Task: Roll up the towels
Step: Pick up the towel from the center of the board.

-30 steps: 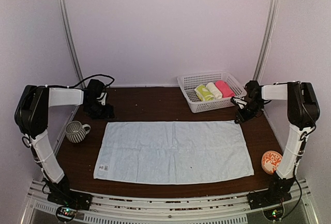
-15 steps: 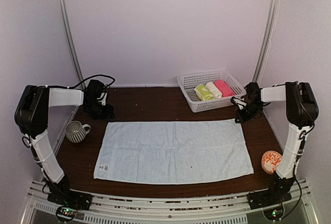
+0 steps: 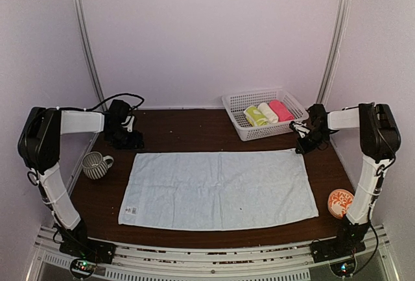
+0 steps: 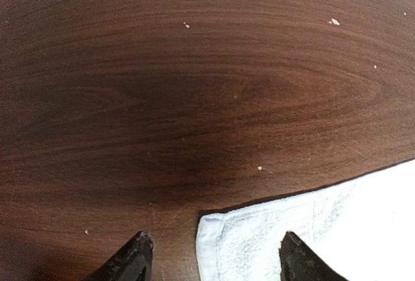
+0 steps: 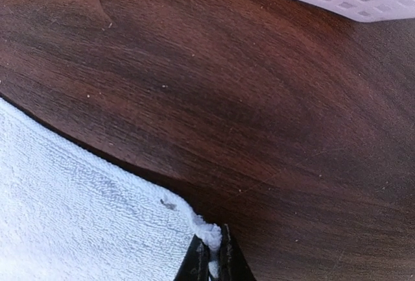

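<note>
A large plain pale blue cloth towel (image 3: 218, 190) lies spread flat, long side running left to right, in the middle of the dark brown wooden counter (image 3: 188, 132). Both arms reach to its far edge.

The right claw (image 5: 213, 261) sits at the towel's far right corner with its fingertips pressed together. In the right wrist view a small tuft of the corner is pinched between them, and the cloth beside it puckers slightly.

The left claw (image 4: 214, 263) is at the far left corner with its fingers spread wide. In the left wrist view one fingertip is over bare wood and the other over the cloth, with the hemmed corner lying flat between them. Whether either tip touches the cloth cannot be told.

Behind the right corner stands a white plastic lattice basket (image 3: 237, 120). It holds three rolls side by side: a yellow-green and white patterned towel (image 3: 255, 117), a cream roll (image 3: 268, 113) and a pink roll (image 3: 281, 110).

A striped ceramic mug (image 3: 96, 165) stands left of the towel, apart from it. A small round orange and white dish (image 3: 340, 202) sits near the right edge of the counter, beside the right arm.
</note>
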